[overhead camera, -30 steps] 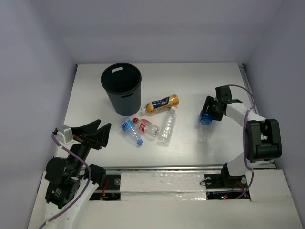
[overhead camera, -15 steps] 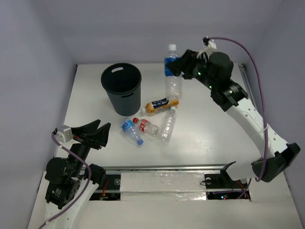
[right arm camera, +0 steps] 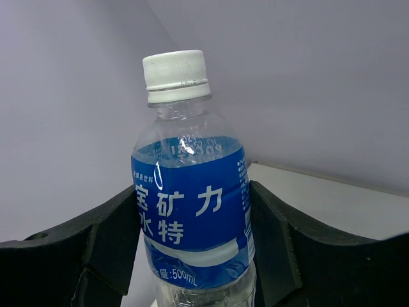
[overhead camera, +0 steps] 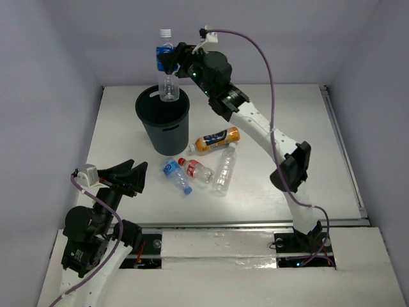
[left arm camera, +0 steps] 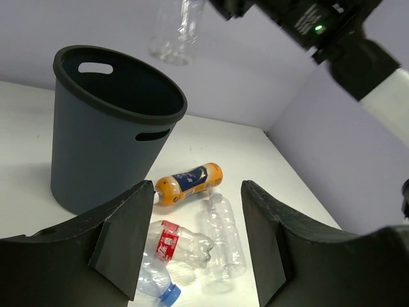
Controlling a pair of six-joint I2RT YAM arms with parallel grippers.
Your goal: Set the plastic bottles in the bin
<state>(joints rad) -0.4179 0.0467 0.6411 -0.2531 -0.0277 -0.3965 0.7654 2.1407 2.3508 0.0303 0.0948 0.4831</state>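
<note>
My right gripper is shut on a clear blue-labelled bottle with a white cap, holding it upright just above the mouth of the black bin. The right wrist view shows the bottle squeezed between both pads. Four more bottles lie on the table in front of the bin: an orange one, a red-labelled one, a blue-capped clear one and a plain clear one. My left gripper stands open and empty near the table's front left, facing them.
The bin stands at the back left of the white table. Grey walls close off the back and both sides. The right arm stretches diagonally over the table above the lying bottles.
The right arm has lifted the blue-labelled bottle from the table's right side and swung it up and left to above the bin. The left arm has hardly moved.
</note>
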